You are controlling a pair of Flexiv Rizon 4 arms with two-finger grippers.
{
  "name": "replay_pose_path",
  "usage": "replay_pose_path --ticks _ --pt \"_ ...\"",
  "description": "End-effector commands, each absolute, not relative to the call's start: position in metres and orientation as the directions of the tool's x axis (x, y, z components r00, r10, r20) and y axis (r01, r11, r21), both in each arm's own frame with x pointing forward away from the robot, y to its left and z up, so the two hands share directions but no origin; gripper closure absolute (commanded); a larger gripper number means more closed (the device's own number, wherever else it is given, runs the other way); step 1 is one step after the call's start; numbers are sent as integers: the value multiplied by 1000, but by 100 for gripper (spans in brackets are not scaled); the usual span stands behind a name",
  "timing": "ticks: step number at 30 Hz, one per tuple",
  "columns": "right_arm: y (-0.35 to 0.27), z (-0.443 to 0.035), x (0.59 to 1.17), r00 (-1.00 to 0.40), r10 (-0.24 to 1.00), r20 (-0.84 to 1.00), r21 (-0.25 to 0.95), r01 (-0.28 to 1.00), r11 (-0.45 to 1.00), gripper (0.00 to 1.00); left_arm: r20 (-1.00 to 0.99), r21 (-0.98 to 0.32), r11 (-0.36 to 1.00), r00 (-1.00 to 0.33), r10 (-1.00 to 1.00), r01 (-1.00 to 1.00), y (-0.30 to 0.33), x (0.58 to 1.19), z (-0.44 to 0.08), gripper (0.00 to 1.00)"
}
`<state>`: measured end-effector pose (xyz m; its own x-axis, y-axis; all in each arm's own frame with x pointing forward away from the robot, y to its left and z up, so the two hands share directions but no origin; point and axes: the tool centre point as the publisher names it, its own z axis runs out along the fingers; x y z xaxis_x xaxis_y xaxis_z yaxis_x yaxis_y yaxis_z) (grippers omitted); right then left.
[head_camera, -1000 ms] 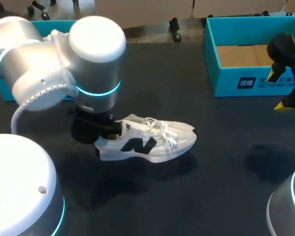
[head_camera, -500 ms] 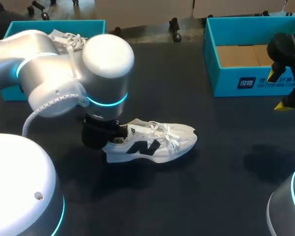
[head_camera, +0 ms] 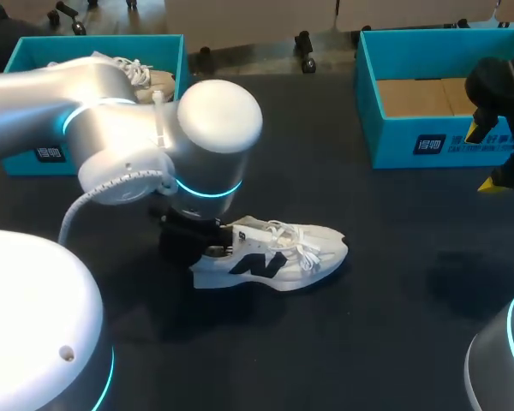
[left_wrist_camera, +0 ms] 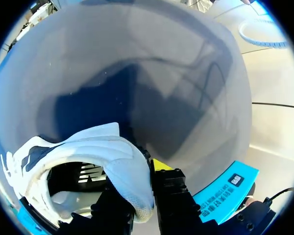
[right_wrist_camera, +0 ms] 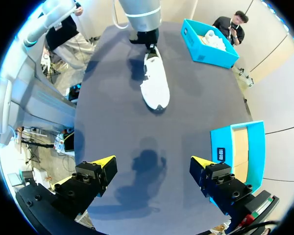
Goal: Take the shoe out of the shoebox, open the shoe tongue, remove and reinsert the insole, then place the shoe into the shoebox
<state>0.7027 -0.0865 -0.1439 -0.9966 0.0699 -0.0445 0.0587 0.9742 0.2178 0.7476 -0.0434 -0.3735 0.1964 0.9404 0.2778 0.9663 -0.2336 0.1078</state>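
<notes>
A white shoe (head_camera: 278, 255) with a black logo and white laces sits upright on the dark table, toe pointing right. My left gripper (head_camera: 207, 244) is at its heel, under the big wrist joint. In the left wrist view, this gripper (left_wrist_camera: 144, 196) is shut on the padded heel collar of the shoe (left_wrist_camera: 88, 152), one finger inside and one outside. My right gripper (head_camera: 499, 156) hangs open and empty at the far right, beside the front of the blue shoebox (head_camera: 385, 137). Seen from the right wrist, the shoe (right_wrist_camera: 154, 81) lies far ahead of the right gripper (right_wrist_camera: 152, 169).
The right shoebox (right_wrist_camera: 220, 147) shows only its brown cardboard floor. A second blue box (head_camera: 34, 56) at the back left holds another white shoe (head_camera: 141, 73). My left arm (head_camera: 111, 137) spans the table's left half.
My left arm has swung right and towards the table's front, taking the shoe's heel with it, so the shoe has shifted a little right. The right arm has not moved.
</notes>
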Motion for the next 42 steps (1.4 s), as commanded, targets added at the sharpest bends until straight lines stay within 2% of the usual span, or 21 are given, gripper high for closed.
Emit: replay_pose_path --ticks 1,2,4,14,16,18,31,42 --pt "-86 -144 704 -997 70 -41 216 59 975 0 288 104 -233 195 938 967 -47 750 -376 61" --pt "-86 -144 704 -997 70 -41 216 59 975 0 290 103 -235 197 937 967 -46 749 -376 42" --pt "-86 -144 704 -997 70 -41 216 59 975 0 290 102 -238 200 936 966 -45 748 -374 44" --pt "-86 -144 704 -997 70 -41 216 59 975 0 240 78 -197 173 955 977 -37 744 -354 22" --pt "-86 -144 704 -997 70 -41 216 59 975 0 222 65 -179 161 962 982 -36 745 -348 9" --pt "-86 -144 704 -997 70 -41 216 59 975 0 203 55 -167 152 967 984 -36 745 -341 0" --pt "-86 -144 704 -997 70 -41 216 59 975 0 93 -2 -50 50 994 999 -42 737 -303 0" --pt "-86 -144 704 -997 70 -41 216 59 975 0 -4 -57 173 -173 985 983 -31 732 -282 0"
